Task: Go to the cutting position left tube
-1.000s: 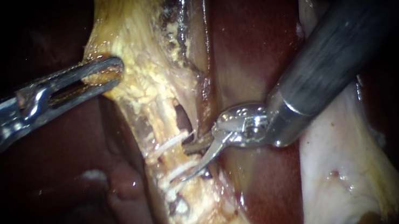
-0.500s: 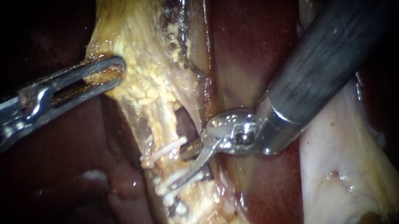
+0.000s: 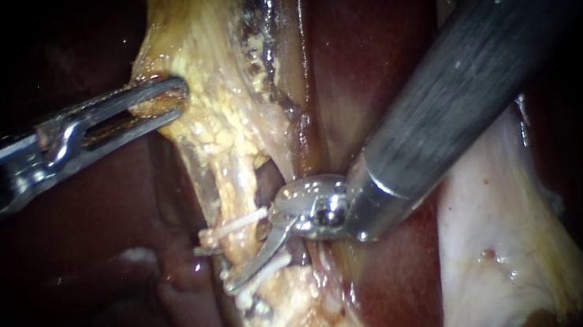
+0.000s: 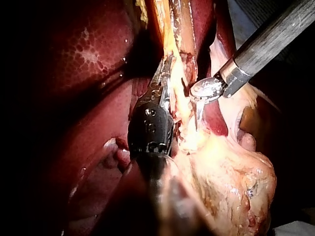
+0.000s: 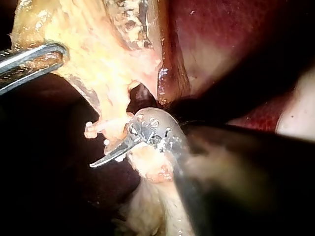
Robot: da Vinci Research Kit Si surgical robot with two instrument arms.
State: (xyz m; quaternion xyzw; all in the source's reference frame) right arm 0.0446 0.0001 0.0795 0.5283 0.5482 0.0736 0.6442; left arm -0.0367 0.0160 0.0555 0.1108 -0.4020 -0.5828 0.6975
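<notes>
The left tube (image 3: 234, 190) is a pale strand running down through yellow tissue, with a dark gap beside it. Two white clips cross it, one (image 3: 234, 225) above the other (image 3: 272, 268). My right instrument (image 3: 241, 260) comes in from the upper right. Its curved blades are open and straddle the tube between the clips: one blade lies in front, the other is mostly hidden behind the strand. The right wrist view shows the front blade (image 5: 110, 155) below the upper clip. My left instrument (image 3: 157, 103) is shut on the yellow tissue (image 3: 220, 120) higher up, holding it to the left.
Dark red liver (image 3: 360, 55) lies behind and right of the tube. Pale membrane (image 3: 495, 231) spreads at lower right under the right shaft. In the left wrist view, the left instrument (image 4: 165, 73) grips beside the right one's wrist (image 4: 206, 91).
My right instrument has moved left and slightly down, bringing its blades from beside the gap onto the tube between the clips. The left instrument keeps its hold, barely shifting.
</notes>
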